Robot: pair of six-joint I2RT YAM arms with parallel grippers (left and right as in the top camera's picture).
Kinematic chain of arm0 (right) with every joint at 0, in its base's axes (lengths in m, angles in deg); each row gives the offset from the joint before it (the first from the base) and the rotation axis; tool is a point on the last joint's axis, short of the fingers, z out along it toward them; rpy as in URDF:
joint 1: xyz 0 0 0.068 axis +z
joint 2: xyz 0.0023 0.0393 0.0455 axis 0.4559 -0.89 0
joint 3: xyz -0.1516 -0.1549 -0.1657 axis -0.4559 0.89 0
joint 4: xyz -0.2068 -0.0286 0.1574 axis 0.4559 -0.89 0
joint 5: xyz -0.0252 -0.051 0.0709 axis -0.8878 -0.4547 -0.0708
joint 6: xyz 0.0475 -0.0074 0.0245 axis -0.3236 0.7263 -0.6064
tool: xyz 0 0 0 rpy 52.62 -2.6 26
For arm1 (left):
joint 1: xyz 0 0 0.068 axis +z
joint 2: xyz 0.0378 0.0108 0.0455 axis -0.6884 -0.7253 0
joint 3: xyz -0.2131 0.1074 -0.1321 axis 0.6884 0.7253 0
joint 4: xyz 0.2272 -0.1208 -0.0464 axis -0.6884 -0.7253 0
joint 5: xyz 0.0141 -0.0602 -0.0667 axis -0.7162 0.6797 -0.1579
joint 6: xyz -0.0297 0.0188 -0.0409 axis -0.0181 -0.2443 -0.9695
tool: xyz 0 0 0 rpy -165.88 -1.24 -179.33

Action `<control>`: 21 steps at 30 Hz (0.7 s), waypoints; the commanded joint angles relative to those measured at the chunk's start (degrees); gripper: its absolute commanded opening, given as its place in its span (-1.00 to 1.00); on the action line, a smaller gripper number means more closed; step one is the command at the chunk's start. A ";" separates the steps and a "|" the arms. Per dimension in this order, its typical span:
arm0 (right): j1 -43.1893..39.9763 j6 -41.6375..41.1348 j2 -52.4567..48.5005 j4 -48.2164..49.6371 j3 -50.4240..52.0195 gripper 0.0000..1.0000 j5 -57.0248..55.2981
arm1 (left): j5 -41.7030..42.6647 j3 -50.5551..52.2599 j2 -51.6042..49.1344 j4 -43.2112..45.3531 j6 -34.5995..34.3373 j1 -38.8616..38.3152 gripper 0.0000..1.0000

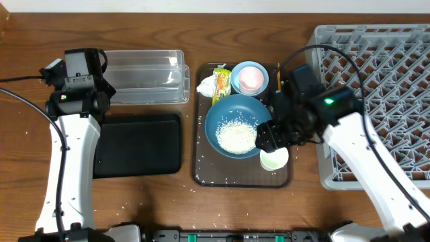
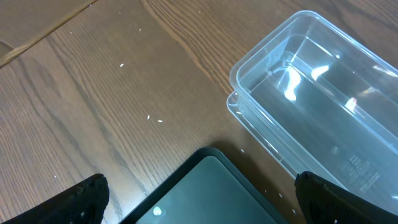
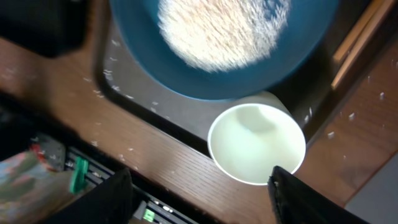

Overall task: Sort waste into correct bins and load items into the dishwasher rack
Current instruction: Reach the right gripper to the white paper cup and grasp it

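White cup (image 3: 256,144) stands beside blue bowl (image 3: 217,86); right gripper (image 3: 199,186) is above it, jaws apart, nothing gripped, presumably for racking. Left gripper (image 2: 199,186) gapes wide, empty.

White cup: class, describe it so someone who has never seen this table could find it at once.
Find the brown serving tray in the middle of the table. At its near right corner, beside the large blue bowl holding rice, stands the white cup: small, round, empty and plain white, not blue.

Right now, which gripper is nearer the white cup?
Right. The right gripper hangs directly above the white cup; the left gripper is far away, over the clear tub and black tray.
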 commanded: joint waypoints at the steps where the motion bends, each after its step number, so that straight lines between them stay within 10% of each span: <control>1: 3.85 -5.70 -3.82 -0.11 -0.57 0.31 -5.01 | -0.94 0.07 -0.09 -0.13 -0.31 0.13 0.96; 21: 13.38 -25.57 -16.81 -2.05 -0.57 0.16 -22.01 | -0.94 0.07 -0.09 -0.13 -0.31 0.13 0.96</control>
